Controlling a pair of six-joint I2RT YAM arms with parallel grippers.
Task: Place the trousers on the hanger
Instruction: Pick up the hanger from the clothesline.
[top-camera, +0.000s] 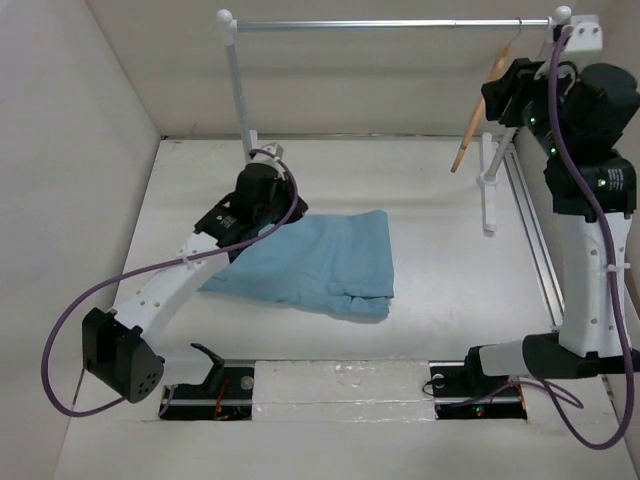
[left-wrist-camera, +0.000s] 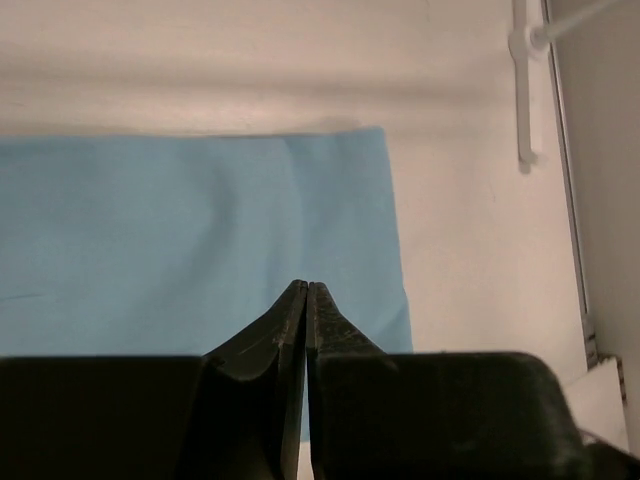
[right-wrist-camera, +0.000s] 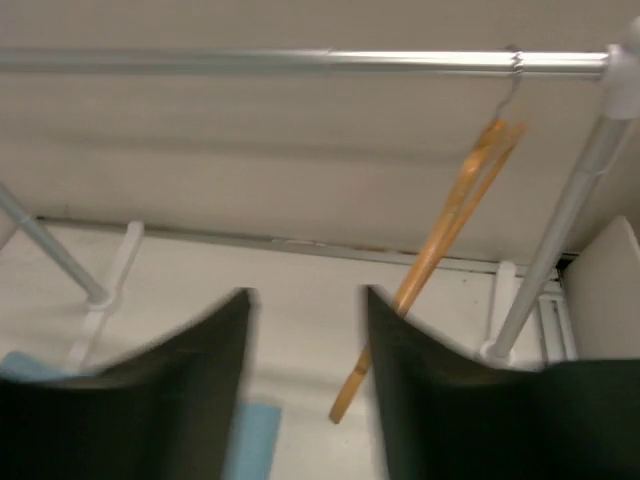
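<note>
- The left gripper (left-wrist-camera: 307, 290) is closed, its jaws tip to tip. The trousers (left-wrist-camera: 200, 230) lie folded just ahead of and under the tips, spreading away to their left. No fold of cloth shows between the jaws, so I cannot tell whether it has a hold.
- The right gripper (right-wrist-camera: 307, 295) stands open with nothing in the gap. The hanger (right-wrist-camera: 450, 250) is ahead of it and a little to its right. It hangs tilted from its hook (right-wrist-camera: 513, 80) at the end of the rail (right-wrist-camera: 300, 60), and its lower end passes behind the right-hand finger.
- The step in hand looks like fetching the hanger, with the trousers waiting flat on the table (top-camera: 440, 300).
- To do it well:
  - Shift the right gripper rightward until the wooden arm sits centred in the gap, not behind one finger.
  - Close on the wood itself, up near the hook, where the hanger should swing least.
  - Lift up and clear of the rail before drawing back, or the hook may snag.
- For the left gripper, check by a small lift that the cloth rises with it. If it does not, reopen, press lower into the edge and pinch again.
</note>
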